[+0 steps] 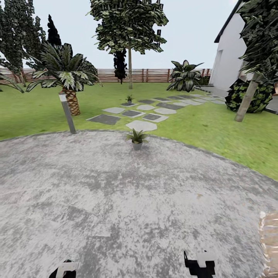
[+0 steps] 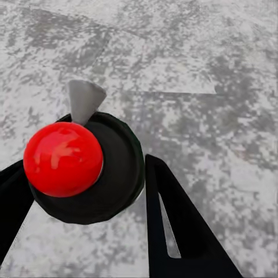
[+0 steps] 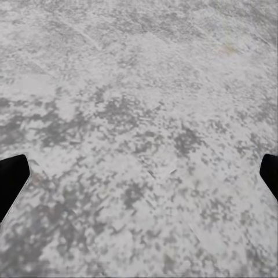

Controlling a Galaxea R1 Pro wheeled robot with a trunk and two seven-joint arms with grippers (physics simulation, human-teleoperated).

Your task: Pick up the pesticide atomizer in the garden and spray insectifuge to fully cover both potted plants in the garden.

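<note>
In the left wrist view the pesticide atomizer [image 2: 87, 174] is seen from above: a black round body with a red knob and a grey cone nozzle. My left gripper [image 2: 84, 167] is shut on it, a black finger [image 2: 179, 226] on each side. That gripper [image 1: 63, 270] sits at the head view's lower edge. My right gripper [image 1: 199, 266] is open over bare paving, its fingertips [image 3: 11, 179] wide apart. One potted plant [image 1: 136, 139] stands at the patio's far rim, straight ahead. The other potted plant [image 1: 129, 99] is farther off among the stepping stones.
The round grey patio [image 1: 116, 200] lies under both arms. A leaning grey post [image 1: 67, 114] and a palm [image 1: 67, 77] stand at the far left rim. A tan woven thing is close at the right. Lawn, fence [image 1: 154, 75] and white house [image 1: 229, 58] lie beyond.
</note>
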